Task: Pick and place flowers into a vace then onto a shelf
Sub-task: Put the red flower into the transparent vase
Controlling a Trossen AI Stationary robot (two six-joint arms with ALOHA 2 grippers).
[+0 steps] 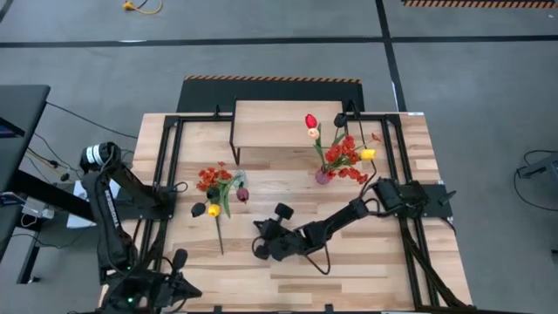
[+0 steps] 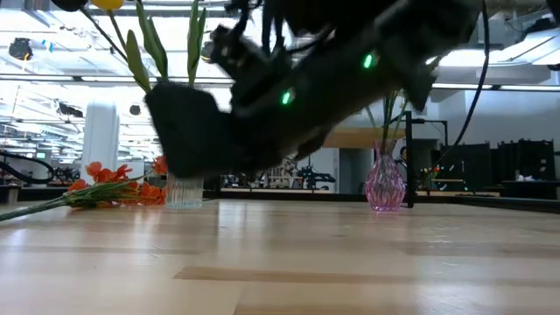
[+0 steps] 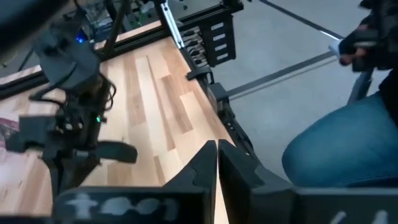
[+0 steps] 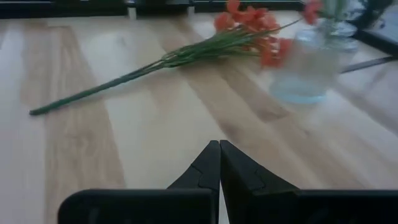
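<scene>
Right gripper [image 1: 260, 242], claw pressed together and empty, hovers low mid-tabletop beside the loose flowers [image 1: 218, 189] lying left of centre; the left gripper [image 3: 217, 163], also closed, waits off the near-left corner. Sweeping could scatter stems.

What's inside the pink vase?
The pink vase holds flowers: red and yellow tulips plus small red-orange blossoms. Where the stems sit inside is covered by the blooms from above.

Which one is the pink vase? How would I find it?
Start at the shelf at the far edge of the wooden table. Just in front of its right end stands the pink vase, full of upright red and yellow flowers. The other flowers, to the left, stand in a clear vase or lie flat on the table.
</scene>
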